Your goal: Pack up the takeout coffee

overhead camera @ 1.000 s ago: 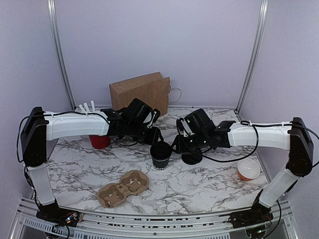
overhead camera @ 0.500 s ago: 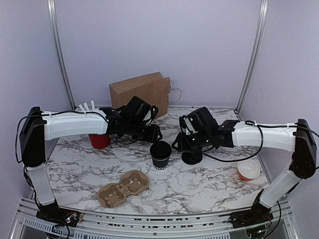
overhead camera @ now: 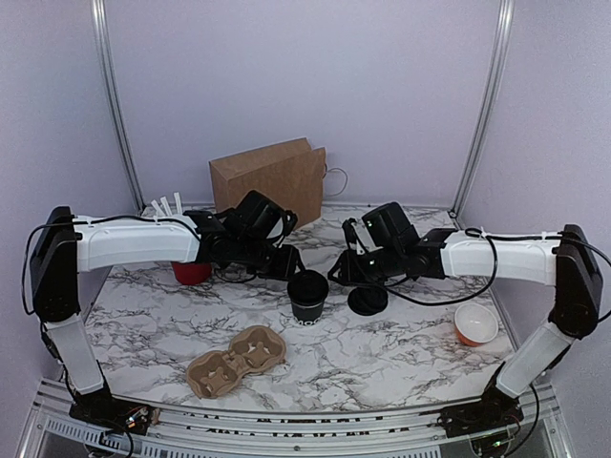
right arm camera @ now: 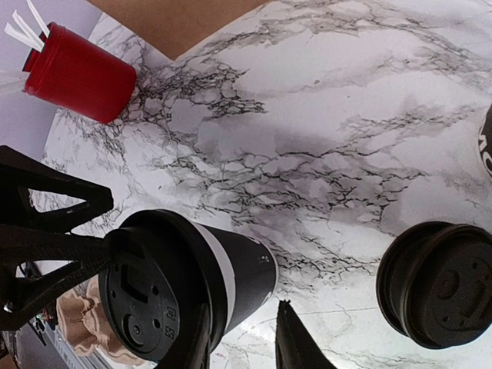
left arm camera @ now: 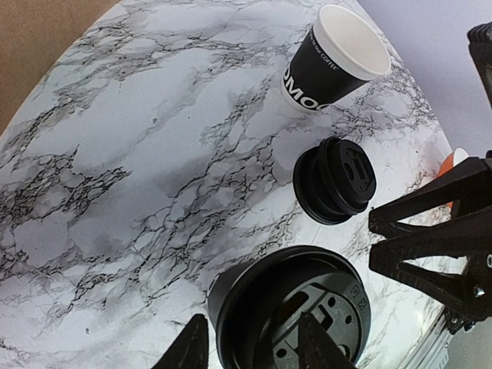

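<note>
Left end effector (left arm camera: 251,346) and right end effector (right arm camera: 242,342) are held, fingers apart, beside the lidded takeout coffee (overhead camera: 308,295), apparently positioned for gripping it.

You have the coffee cup (overhead camera: 308,294) standing mid-table. The left gripper (overhead camera: 291,264) is close at its back-left and the right gripper (overhead camera: 339,275) close at its back-right. A black lid (overhead camera: 368,301) sits just right of the cup. The carrier (overhead camera: 236,361) lies nearer you, the bag (overhead camera: 269,179) stands at the back, and the bowl (overhead camera: 474,324) is far right.
</note>
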`<state>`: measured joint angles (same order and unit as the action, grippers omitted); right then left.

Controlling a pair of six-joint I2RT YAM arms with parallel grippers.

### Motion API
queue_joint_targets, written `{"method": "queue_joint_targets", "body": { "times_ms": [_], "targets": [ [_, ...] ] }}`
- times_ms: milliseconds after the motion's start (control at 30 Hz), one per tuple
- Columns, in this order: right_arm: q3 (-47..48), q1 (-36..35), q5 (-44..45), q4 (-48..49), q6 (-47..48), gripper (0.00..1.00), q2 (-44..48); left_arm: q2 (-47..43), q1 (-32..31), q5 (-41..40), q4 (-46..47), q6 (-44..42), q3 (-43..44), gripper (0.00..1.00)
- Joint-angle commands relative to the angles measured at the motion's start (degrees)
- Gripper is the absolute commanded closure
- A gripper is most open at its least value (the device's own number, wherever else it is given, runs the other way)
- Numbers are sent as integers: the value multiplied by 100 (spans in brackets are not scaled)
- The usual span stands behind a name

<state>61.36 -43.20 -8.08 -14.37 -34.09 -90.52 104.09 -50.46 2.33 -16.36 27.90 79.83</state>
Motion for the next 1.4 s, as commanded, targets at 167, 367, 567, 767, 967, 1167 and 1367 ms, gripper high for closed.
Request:
{"method": "queue_joint_targets", "body": {
  "times_ms": [167, 367, 567, 767, 967, 1167, 1367],
  "targets": [
    [191, 22, -184, 174, 148, 75, -187, 68, -17, 136, 0, 58, -55, 63],
    [175, 24, -181, 165, 139, 75, -161, 162, -26, 136, 13, 31, -63, 65],
    [249, -16, -72, 96, 169, 75, -102, 160, -34, 119, 18, -2, -48, 65],
    [316, -108, -89, 123, 196, 75, -150, 173, -43, 114, 13, -24, -46, 65],
    [259, -110, -84, 171, 127, 76, -231, 220, -61, 119, 16, -47, -54, 65],
    [157, -112, -118, 230, 96, 78, -248, 230, -75, 110, 11, -46, -70, 65],
    [121, -118, -225, 225, 120, 80, -293, 273, -74, 112, 23, -60, -99, 66]
  ]
}}
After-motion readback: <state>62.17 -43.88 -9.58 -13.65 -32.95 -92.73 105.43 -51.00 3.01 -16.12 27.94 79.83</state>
